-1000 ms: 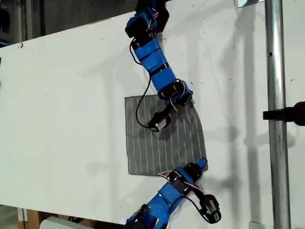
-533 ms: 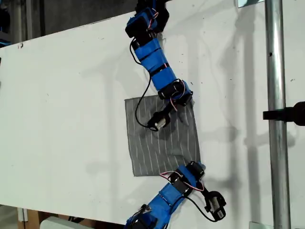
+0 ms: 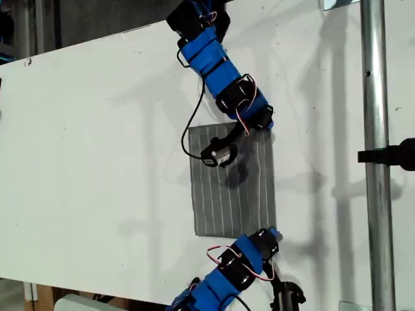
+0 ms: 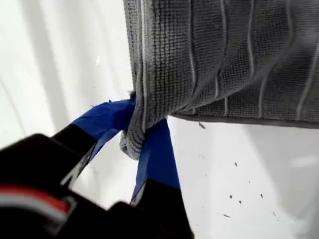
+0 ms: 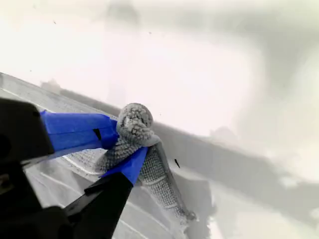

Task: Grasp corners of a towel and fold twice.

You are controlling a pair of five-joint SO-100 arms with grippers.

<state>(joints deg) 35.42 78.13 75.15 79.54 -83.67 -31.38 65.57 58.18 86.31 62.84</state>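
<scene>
Spreading across the whole scene is the white flat tabletop (image 3: 97, 162), and on it, towards the exterior view's right of centre, lies our grey soft cloth towel (image 3: 233, 194) with thin pale parallel stripes. Two blue arms reach it, one from the exterior view's top and one from its bottom; we cannot tell which is the right arm and which the left. My first gripper (image 4: 137, 132) is clamped on a bunched corner of the towel, lifted clear of the tabletop. My second gripper (image 5: 130, 142) likewise pinches another rolled-up grey corner (image 5: 134, 123) between its blue fingers (image 5: 75, 130).
</scene>
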